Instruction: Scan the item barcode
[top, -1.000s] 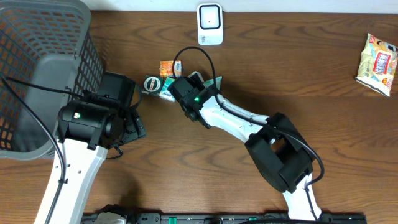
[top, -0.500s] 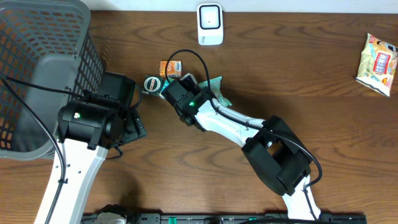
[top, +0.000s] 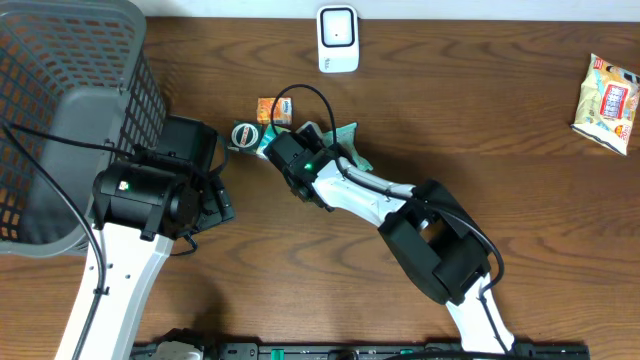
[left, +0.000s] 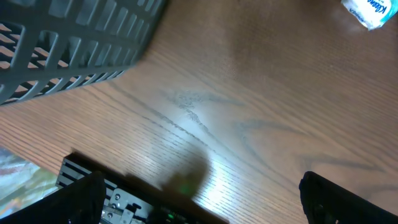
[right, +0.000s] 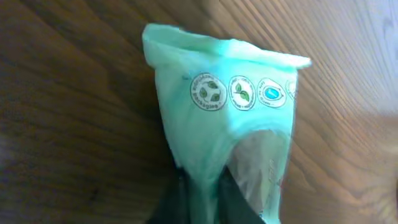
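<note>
Packet (right: 214, 134) (green) between right jaws

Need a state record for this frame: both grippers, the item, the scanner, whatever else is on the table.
right gripper: shut on green packet, pinching its lower end
green packet: crumpled, row of round logos facing the wrist camera; no barcode visible
left gripper: open, empty, over bare table beside grey basket
scanner: white, at far table edge, apart from the packet
other items: orange packet, dark packet with round logo, snack bag far right
scan: not yet done
</note>
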